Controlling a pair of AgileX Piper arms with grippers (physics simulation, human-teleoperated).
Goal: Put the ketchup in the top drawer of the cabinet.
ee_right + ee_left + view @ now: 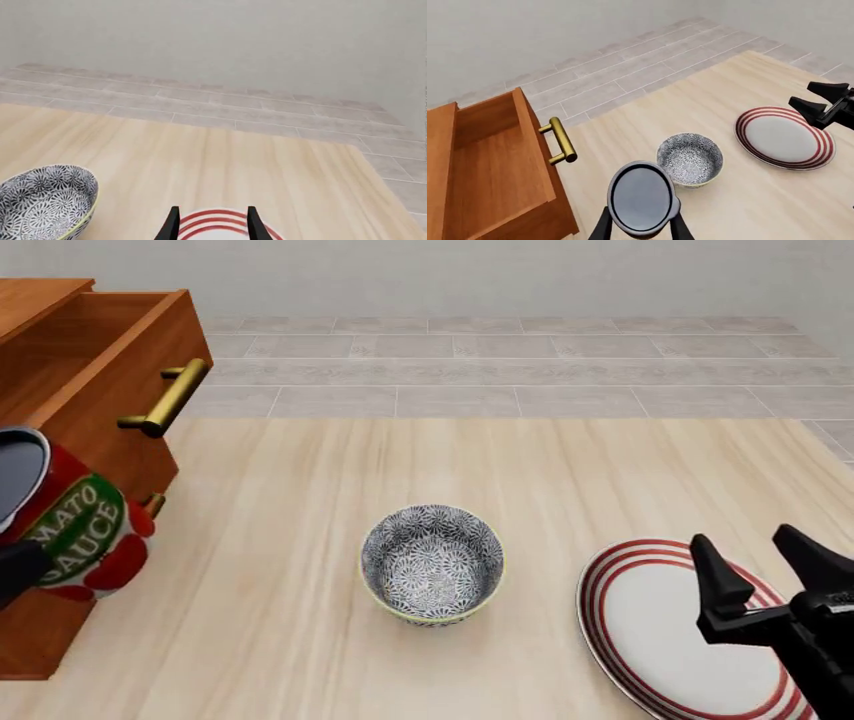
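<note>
Counting, we see one ketchup (74,525) clamped by our left gripper (642,227), one bowl (433,562), one plate (667,635) under our empty, spread right gripper (761,565), one cabinet (54,390) on a pale wood table (400,470).

Your left gripper (642,227) holds the ketchup (60,525) just right of the open top drawer (100,350). The bowl (433,563) sits to its right, the plate (667,630) beyond, beneath your right gripper (758,570).

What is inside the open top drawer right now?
The top drawer shows only bare wood in the left wrist view. Its near corner is hidden by its own wall. The ketchup is outside it, gripped in the left hand.
</note>
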